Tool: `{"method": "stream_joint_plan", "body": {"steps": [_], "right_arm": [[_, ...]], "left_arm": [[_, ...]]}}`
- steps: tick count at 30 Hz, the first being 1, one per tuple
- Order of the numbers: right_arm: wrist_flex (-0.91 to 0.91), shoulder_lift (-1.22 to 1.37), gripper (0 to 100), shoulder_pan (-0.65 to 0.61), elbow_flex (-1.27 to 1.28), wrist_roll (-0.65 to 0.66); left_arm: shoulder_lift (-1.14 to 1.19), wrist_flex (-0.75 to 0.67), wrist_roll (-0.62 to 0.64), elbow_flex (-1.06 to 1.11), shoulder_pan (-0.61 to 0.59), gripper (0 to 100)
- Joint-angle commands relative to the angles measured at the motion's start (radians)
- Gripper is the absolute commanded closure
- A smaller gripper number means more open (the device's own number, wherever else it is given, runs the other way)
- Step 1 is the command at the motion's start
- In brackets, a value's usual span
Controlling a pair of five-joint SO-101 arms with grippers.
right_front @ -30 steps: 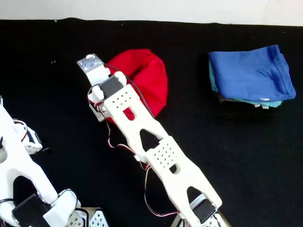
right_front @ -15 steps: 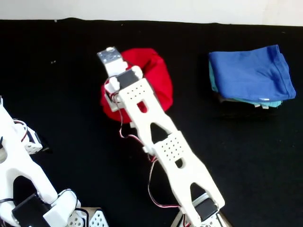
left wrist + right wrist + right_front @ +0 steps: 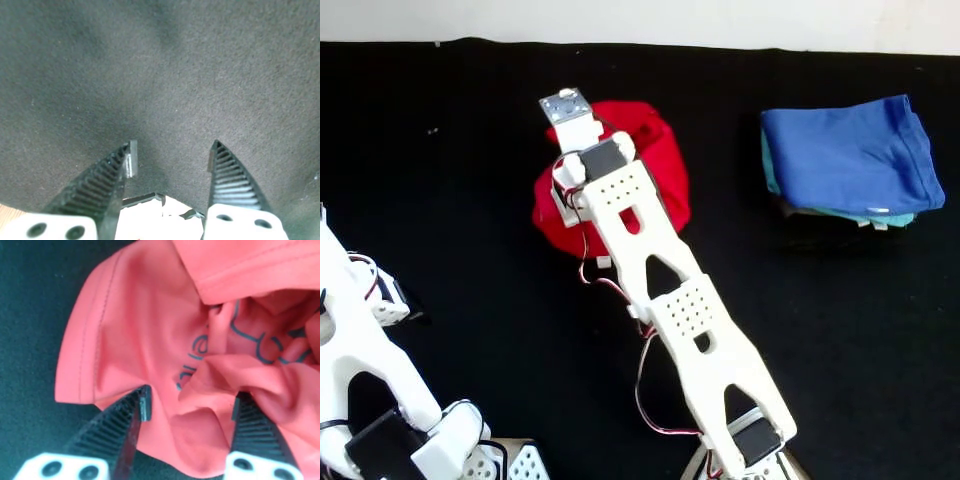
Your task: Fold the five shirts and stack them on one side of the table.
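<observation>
A crumpled red shirt (image 3: 665, 170) lies at the back middle of the black table. My right gripper (image 3: 570, 125) hangs over the shirt's left part, its arm crossing the cloth. In the right wrist view the right gripper (image 3: 190, 400) is open, and a bunched fold of the red shirt (image 3: 150, 330) with grey lettering bulges between its fingers. My left gripper (image 3: 172, 152) is open over bare black table cloth, holding nothing. The left arm (image 3: 360, 340) stands at the front left edge.
A stack of folded shirts (image 3: 850, 155), blue on top with teal and dark ones under it, sits at the back right. The black table (image 3: 450, 200) ends at a white wall behind. Red and black wires (image 3: 640, 370) hang beside the right arm.
My right gripper has swung to the right and a little farther back, over the red shirt. The shirt has shifted and more of its left part now shows beside the arm. The left arm kept still.
</observation>
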Motion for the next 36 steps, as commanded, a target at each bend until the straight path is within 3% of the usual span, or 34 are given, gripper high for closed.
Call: {"method": "stream_joint_plan", "body": {"steps": [1, 5, 10, 15, 23, 27, 31, 36], "right_arm": [[0.001, -0.008, 73.9, 0.024, -0.051, -0.003], [-0.031, 0.047, 75.0, 0.081, -0.053, -0.003], [-0.047, 0.054, 90.2, 0.165, -0.054, -0.003], [-0.016, 0.054, 98.7, 0.2, -0.117, -0.003], [0.03, 0.025, 99.3, 0.216, -0.225, 0.006], [0.038, -0.036, 99.3, 0.239, -0.226, 0.109], [0.042, -0.166, 99.3, 0.291, -0.226, 0.15], [0.044, -0.4, 99.3, 0.384, -0.223, 0.15]], "left_arm": [[-0.033, -0.003, -0.009, -0.008, 0.008, 77], [-0.033, 0.0, -0.009, -0.008, 0.004, 77], [-0.033, -0.003, -0.009, -0.008, 0.007, 77], [-0.033, -0.003, -0.009, -0.008, 0.01, 77], [-0.03, -0.003, -0.009, -0.008, 0.01, 77], [-0.028, -0.003, -0.009, -0.008, 0.016, 77], [-0.033, -0.003, -0.005, -0.01, 0.082, 77], [-0.025, -0.003, -0.003, -0.067, 0.248, 77]]}}
